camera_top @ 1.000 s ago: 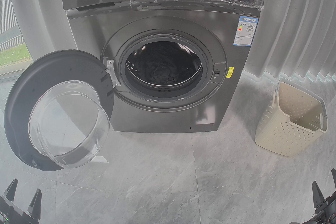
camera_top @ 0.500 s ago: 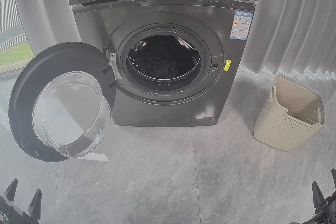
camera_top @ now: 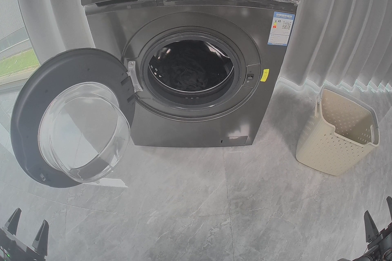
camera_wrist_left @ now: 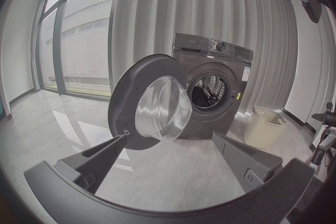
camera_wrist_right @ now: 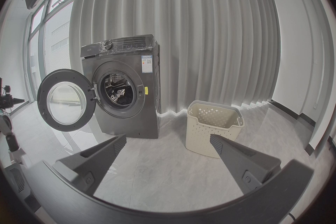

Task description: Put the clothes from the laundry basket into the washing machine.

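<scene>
While I watch through the head camera, left hand: low at the near left, fingers spread apart, it grips nothing.
Right hand: low at the near right, fingers parted the same way, nothing between them.
Washing machine: far, in the middle, standing on the grey floor.
Door: swung fully open to the left, its clear bowl turned to the near side.
Clothes: dark heap inside the drum.
Laundry basket: cream, upright on the floor, right of the machine and apart from it, near the curtain.
</scene>
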Motion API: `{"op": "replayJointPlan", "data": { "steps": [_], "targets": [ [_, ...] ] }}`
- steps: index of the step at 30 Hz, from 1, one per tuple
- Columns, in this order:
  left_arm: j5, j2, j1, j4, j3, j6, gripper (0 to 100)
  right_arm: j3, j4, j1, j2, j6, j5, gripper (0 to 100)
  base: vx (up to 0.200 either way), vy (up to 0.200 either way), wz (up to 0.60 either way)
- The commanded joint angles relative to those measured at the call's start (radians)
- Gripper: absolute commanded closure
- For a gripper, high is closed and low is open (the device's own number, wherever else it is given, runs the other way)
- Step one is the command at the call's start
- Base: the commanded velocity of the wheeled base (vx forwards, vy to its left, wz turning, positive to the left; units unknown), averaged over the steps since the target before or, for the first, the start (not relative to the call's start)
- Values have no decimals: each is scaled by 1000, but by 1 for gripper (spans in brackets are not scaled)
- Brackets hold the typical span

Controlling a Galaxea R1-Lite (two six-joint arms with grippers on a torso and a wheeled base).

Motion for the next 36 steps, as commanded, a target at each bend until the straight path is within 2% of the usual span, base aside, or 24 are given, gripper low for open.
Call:
{"op": "replayJointPlan", "data": {
  "steps": [1,7,27,33,36],
  "targets": [
    [0,2,0,-1,18,-1,0,18,0,0,1,-1,0,0,0,0,0],
    [1,2,0,-1,18,-13,0,18,0,0,1,-1,0,0,0,0,0],
    [3,2,0,-1,18,-14,0,18,0,0,1,-1,0,0,0,0,0],
    [3,2,0,-1,18,-14,0,18,0,0,1,-2,0,0,-200,0,0],
    [11,2,0,-1,16,-21,0,18,0,0,1,-1,0,0,0,0,0]
  ]
}}
